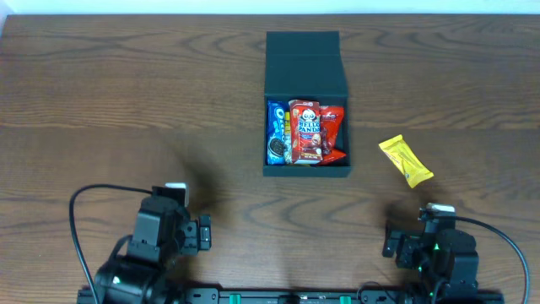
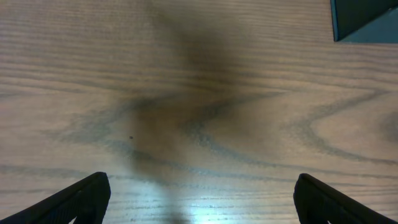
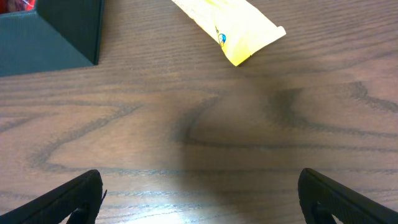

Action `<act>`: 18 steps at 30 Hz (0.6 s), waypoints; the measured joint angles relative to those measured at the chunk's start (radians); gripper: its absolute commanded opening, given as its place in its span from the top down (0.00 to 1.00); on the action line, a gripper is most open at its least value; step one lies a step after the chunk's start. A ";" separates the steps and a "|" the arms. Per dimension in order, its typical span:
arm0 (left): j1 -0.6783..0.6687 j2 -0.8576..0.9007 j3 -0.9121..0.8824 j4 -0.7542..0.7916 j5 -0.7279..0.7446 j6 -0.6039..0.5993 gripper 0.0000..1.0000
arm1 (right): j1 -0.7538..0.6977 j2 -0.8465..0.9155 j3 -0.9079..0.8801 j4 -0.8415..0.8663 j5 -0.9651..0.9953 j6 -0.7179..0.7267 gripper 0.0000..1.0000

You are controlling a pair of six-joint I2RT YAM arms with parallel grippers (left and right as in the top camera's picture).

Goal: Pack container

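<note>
The left hand (image 2: pixel 200 202) and right hand (image 3: pixel 199 200) hover empty, fingers apart. The box (image 1: pixel 306 171) sits open mid-worktop (image 1: pixel 126 101), snacks (image 1: pixel 305 131) inside. The flat yellow packet (image 1: pixel 406 160) to its right could slide away when pinched.

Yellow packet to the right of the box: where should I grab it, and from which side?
Probably mid-length, across its narrow width. The yellow packet lies flat and slanted on the table, so come straight down from above with the open right gripper, the nearer arm, with the wrist turned so the fingers straddle its long edges.
</note>
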 measured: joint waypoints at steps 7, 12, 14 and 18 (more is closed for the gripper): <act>0.000 -0.095 -0.100 0.040 -0.023 0.004 0.05 | 0.000 0.000 0.000 0.000 0.000 0.000 0.01; 0.000 -0.116 -0.128 0.044 -0.042 0.004 0.05 | 0.000 0.000 0.000 0.000 0.000 0.000 0.01; 0.000 -0.117 -0.136 0.045 -0.054 0.004 0.05 | 0.000 0.000 0.000 0.000 0.000 0.000 0.01; 0.000 -0.120 -0.146 0.122 -0.065 0.015 0.05 | 0.000 0.000 0.000 0.000 0.000 0.000 0.01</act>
